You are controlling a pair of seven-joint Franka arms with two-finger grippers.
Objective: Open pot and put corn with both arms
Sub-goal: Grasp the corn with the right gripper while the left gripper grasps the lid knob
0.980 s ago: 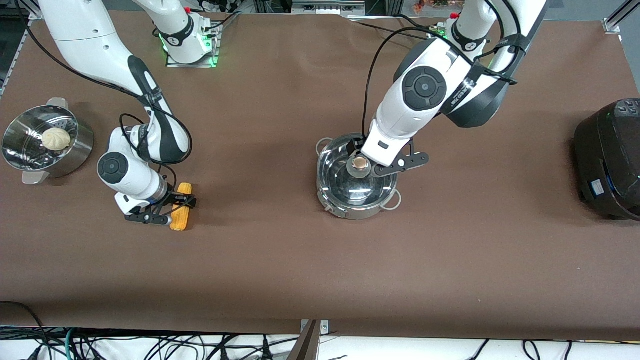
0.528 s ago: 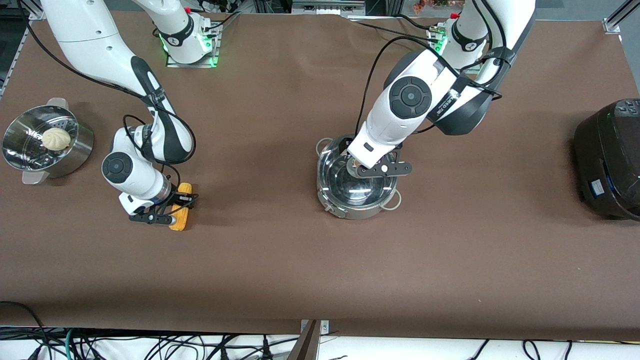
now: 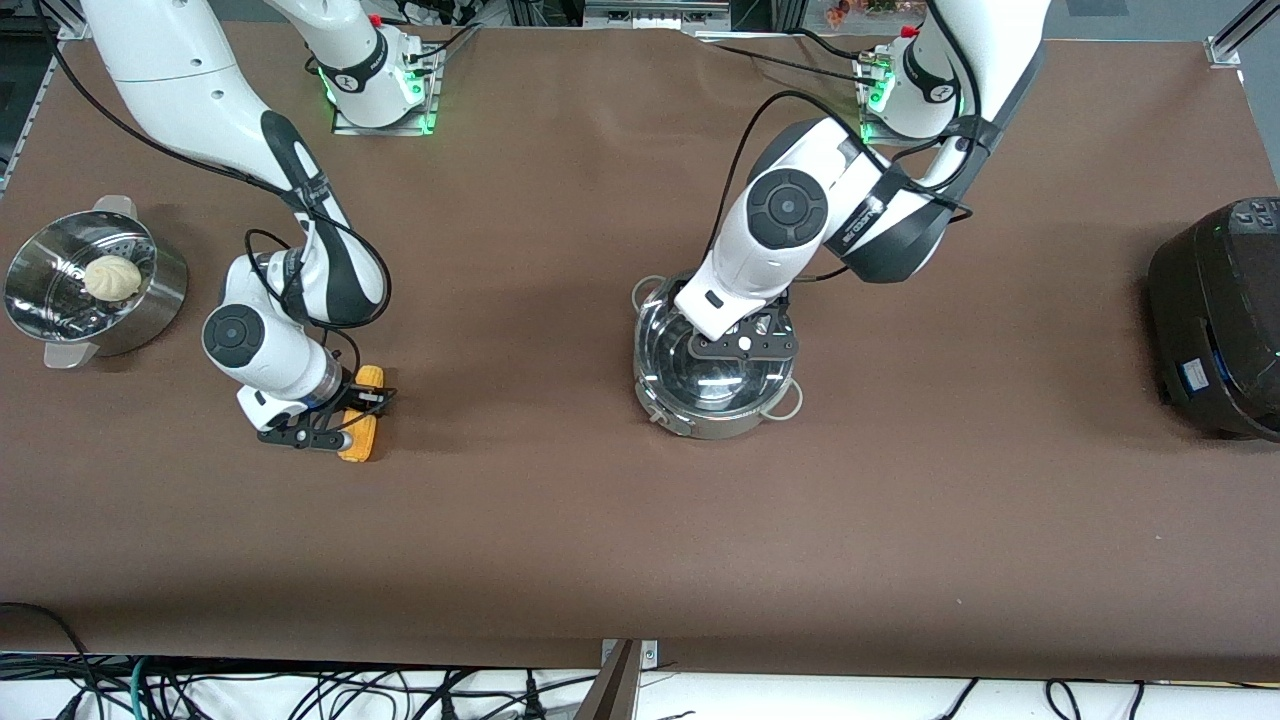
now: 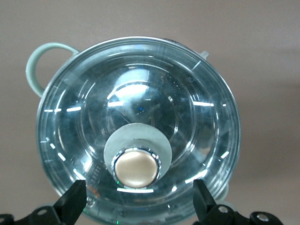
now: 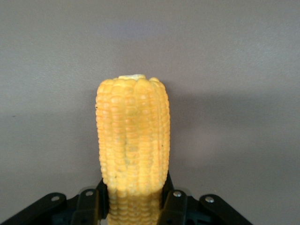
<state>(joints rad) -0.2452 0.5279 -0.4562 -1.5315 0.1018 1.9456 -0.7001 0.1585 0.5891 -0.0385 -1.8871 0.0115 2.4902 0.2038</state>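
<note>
The steel pot [image 3: 712,418] stands mid-table with its glass lid [image 4: 140,108] on. My left gripper [image 3: 744,346] hangs just above the lid and hides the knob in the front view. In the left wrist view its fingers [image 4: 71,204] stand wide open on either side of the tan knob [image 4: 136,168], without touching it. The yellow corn [image 3: 360,440] lies on the table toward the right arm's end. My right gripper [image 3: 340,414] is down at it, and the right wrist view shows both black fingers [image 5: 174,202] pressed against the sides of the corn [image 5: 132,145].
A perforated steel steamer bowl [image 3: 150,300] with a white bun [image 3: 110,277] sits at the right arm's end of the table. A large black cooker [image 3: 1220,320] stands at the left arm's end. Brown table cloth surrounds the pot.
The right gripper's fingers have shut onto the corn. The left arm has swung toward the right arm's end and now covers the lid's knob, its fingers still wide open.
</note>
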